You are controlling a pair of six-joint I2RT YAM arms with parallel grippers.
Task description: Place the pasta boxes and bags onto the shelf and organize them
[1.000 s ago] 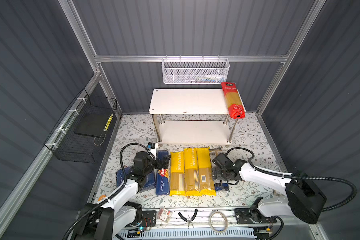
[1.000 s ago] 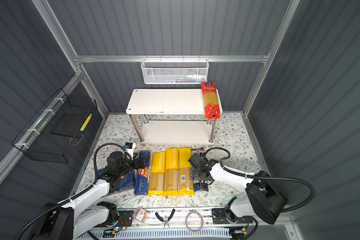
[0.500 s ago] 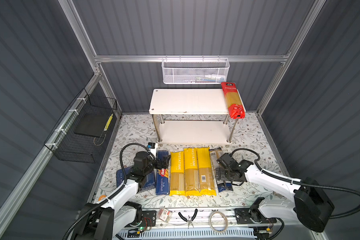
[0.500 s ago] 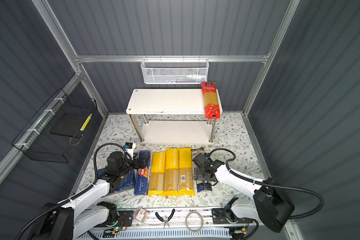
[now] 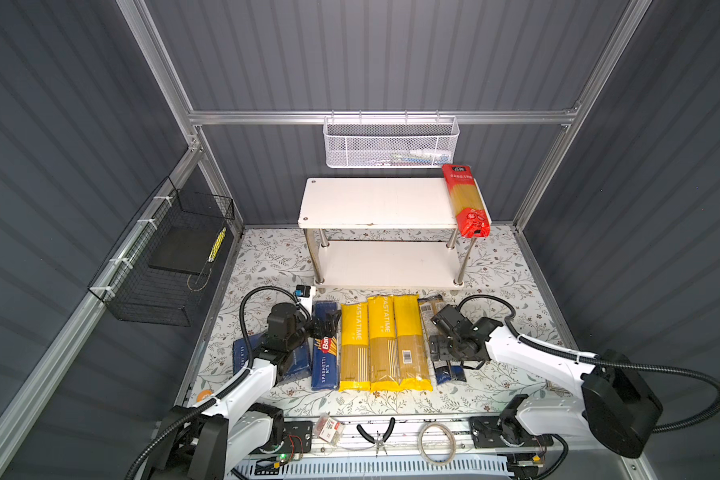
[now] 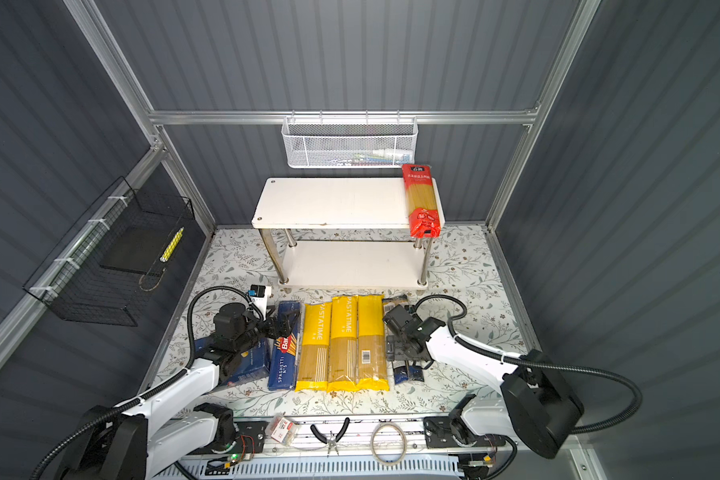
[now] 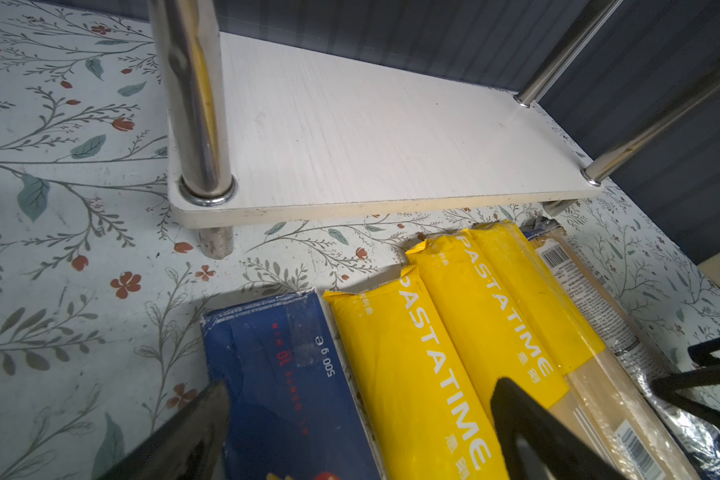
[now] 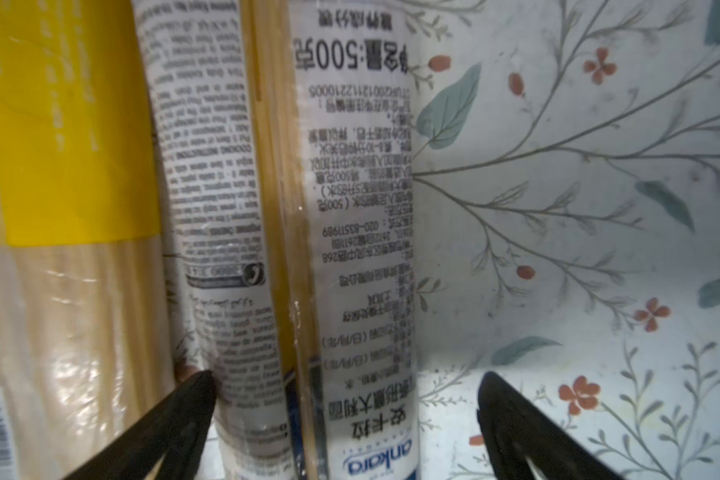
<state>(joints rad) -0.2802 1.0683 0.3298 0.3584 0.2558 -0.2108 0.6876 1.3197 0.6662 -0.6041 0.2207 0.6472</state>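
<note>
Both arms lie low. The left arm (image 5: 250, 374) reaches toward one o'clock, left pincer (image 5: 328, 325) spread wide (tips toward three o'clock). The right arm (image 5: 533, 353) stretches toward ten o'clock, right pincer (image 5: 442, 353) gaping, pointed downward.

shelf (image 7: 350, 137): matt white wood-grain board; legs (image 7: 192, 104): polished metal; yellow bags (image 7: 395, 353): glossy plastic

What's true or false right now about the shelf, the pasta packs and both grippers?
1. A red spaghetti bag lies on the shelf's top board. True.
2. The lower board holds two packs. False: it is bare.
3. Three yellow PASTATIME bags lie side by side on the table. True.
4. The right gripper is shut on the ankara spaghetti bag. False: it is open, jaws either side of the bag.
5. The left gripper is open. True.
</note>
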